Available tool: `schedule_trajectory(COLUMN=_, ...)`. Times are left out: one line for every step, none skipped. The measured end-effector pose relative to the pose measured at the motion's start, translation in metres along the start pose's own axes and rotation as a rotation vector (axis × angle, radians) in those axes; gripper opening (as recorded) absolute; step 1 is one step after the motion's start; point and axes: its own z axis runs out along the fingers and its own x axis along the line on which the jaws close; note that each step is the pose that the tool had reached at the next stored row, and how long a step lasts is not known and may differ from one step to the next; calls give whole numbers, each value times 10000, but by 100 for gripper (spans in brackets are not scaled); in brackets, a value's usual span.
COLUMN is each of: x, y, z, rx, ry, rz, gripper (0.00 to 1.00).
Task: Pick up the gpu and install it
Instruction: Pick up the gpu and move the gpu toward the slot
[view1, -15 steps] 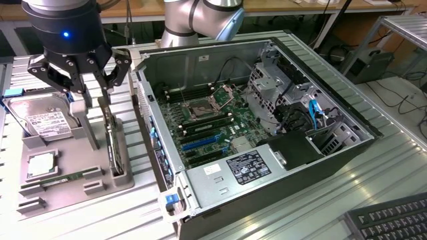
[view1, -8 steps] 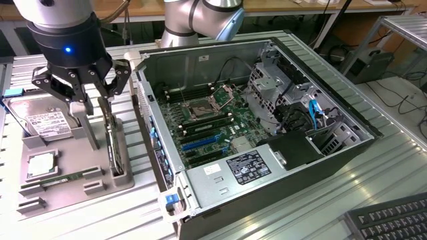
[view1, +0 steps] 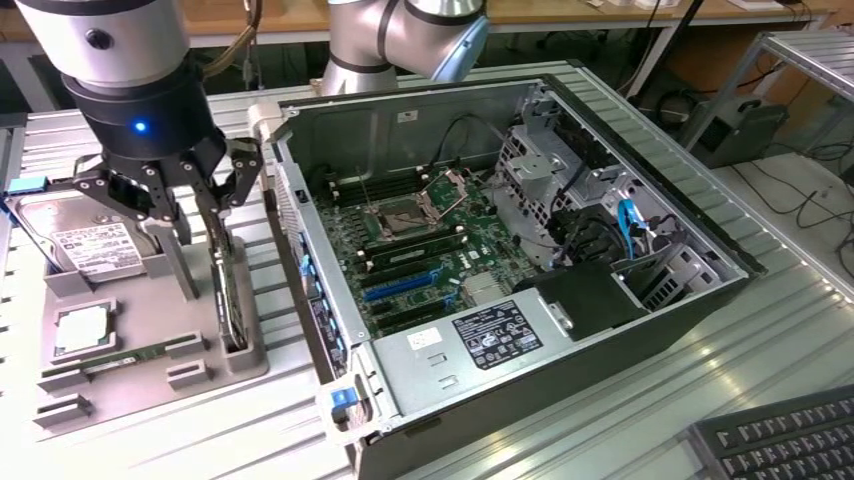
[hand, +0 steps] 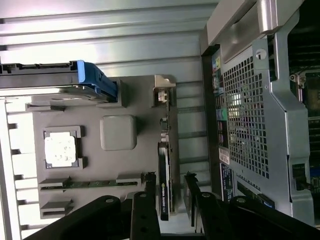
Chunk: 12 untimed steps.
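Note:
The gpu (view1: 231, 292) stands on edge in a slot at the right side of the grey holder tray (view1: 200, 375), next to the open computer case (view1: 400, 120). In the wrist view the gpu (hand: 164, 165) is a thin dark card with its silver bracket end farthest from the camera. My gripper (view1: 203, 250) hangs right over it, open. Its black fingers (hand: 150, 192) sit one on each side of the card, with a gap still showing between them and the card. My gripper (hand: 169, 177) holds nothing.
On the same tray lie a silver hard drive (view1: 87, 245) with a blue rail, a CPU (view1: 83, 330) and a green memory stick (view1: 127, 357). The case's motherboard (view1: 414, 250) lies exposed. A keyboard (view1: 787, 440) sits at the exterior view's lower right.

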Motion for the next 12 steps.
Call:
schedule_trajectory(x=6, y=-4, z=26, rx=-1, ry=-14, rz=12, gripper=36)
schedule_trajectory(x=12, y=-8, z=51, rx=-2, ry=-26, rz=23, gripper=36)
schedule_trajectory(x=17, y=-10, z=67, rx=-1, ry=-32, rz=30, gripper=36)
schedule_trajectory(x=27, y=-16, z=105, rx=-2, ry=-48, rz=47, gripper=36)
schedule_trajectory(x=36, y=-20, z=137, rx=-3, ry=-60, rz=61, gripper=36)
schedule_trajectory(x=43, y=-24, z=163, rx=-4, ry=-70, rz=72, gripper=36)
schedule_trajectory(x=47, y=-26, z=181, rx=-4, ry=-77, rz=79, gripper=36)
schedule_trajectory(x=52, y=-29, z=202, rx=-4, ry=-87, rz=89, gripper=36)
schedule_trajectory(x=56, y=-31, z=218, rx=-4, ry=-96, rz=98, gripper=36)
schedule_trajectory(x=59, y=-33, z=234, rx=-4, ry=-106, rz=106, gripper=36)
schedule_trajectory(x=61, y=-36, z=250, rx=-5, ry=-118, rz=114, gripper=36)
schedule_trajectory(x=63, y=-38, z=266, rx=-6, ry=-131, rz=126, gripper=36)
